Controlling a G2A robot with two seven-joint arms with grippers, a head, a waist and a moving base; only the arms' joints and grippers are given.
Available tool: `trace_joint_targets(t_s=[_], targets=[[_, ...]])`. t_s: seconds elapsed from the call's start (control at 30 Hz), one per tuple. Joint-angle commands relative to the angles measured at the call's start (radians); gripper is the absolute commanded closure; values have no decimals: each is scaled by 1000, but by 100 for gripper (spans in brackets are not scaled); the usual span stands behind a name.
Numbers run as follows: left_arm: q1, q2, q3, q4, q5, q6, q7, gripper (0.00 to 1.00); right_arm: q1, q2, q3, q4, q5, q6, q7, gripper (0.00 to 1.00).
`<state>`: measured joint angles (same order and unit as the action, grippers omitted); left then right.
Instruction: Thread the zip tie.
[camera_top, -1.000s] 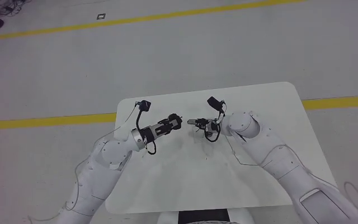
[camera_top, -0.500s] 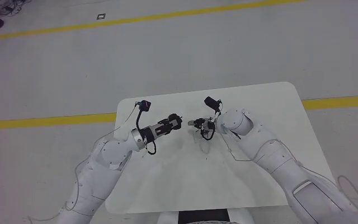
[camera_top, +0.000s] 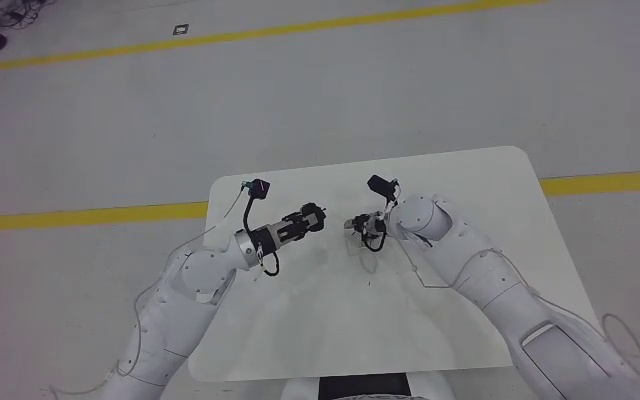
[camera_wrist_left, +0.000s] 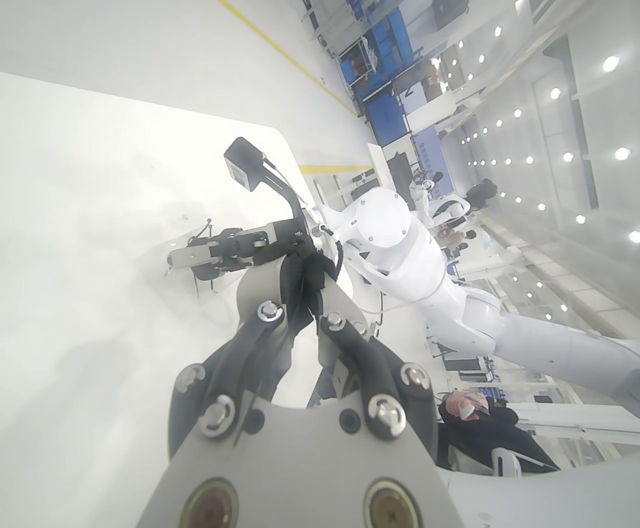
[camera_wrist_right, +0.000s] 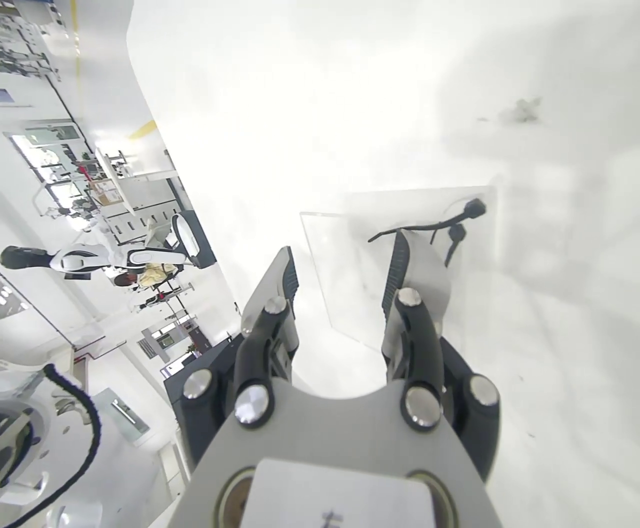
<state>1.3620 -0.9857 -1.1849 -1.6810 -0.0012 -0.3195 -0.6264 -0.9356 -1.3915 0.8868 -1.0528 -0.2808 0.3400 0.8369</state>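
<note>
Where the zip tie (camera_wrist_right: 430, 227) lies: flat on a clear plate (camera_wrist_right: 325, 235). Black, thin, a bent strip with a small knob at one end. Neither tool holds it.
Clear plate: flat on the white surface (camera_top: 480, 200), near its middle, between the two arms and closer to the right one. Edges catch the light and the surface shows through.
Right tool (camera_wrist_right: 342, 250): jaws wide, a plain gap between them with nothing in it. Hangs low over the plate. One finger (camera_wrist_right: 400, 270) is above the plate, just beside the tie; the other is just outside the plate's edge. Whether a finger touches the plate: cannot tell.
Right tool from above (camera_top: 352, 222): over the middle of the surface, pointing toward the left arm.
Right tool from the left wrist (camera_wrist_left: 192, 257): side-on, low over the plate.
Left tool (camera_wrist_left: 300, 272): jaws narrow, black pads pressed close together. Whether anything thin sits between them: cannot tell. Held above the surface, off the plate, aimed at the right tool.
Left tool from above (camera_top: 318, 212): near the right tool, tip to tip, apart.
Surface: white, rounded corners. A small dark smudge (camera_wrist_right: 522, 110) lies beyond the plate.
Floor: pale grey, crossed by a yellow line (camera_top: 100, 215) behind the surface.
</note>
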Motion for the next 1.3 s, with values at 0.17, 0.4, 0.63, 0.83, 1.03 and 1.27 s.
trace_joint_targets(t_s=[0.17, 0.4, 0.63, 0.83, 1.03, 1.27], targets=[[0, 0, 0, 0, 0, 0, 0, 100, -24, -3, 48, -28, -73, 0, 41, 65], [0, 0, 0, 0, 0, 0, 0, 100, -35, -22, 88, -27, -173, 0, 96, 67], [0, 0, 0, 0, 0, 0, 0, 100, -46, -51, 144, -26, -278, 0, 119, 71], [0, 0, 0, 0, 0, 0, 0, 100, -54, -89, 196, -22, -394, 0, 151, 73], [0, 0, 0, 0, 0, 0, 0, 100, -58, -141, 253, -14, -517, 0, 185, 73], [0, 0, 0, 0, 0, 0, 0, 100, -85, -201, 325, -45, -626, 0, 225, 77]])
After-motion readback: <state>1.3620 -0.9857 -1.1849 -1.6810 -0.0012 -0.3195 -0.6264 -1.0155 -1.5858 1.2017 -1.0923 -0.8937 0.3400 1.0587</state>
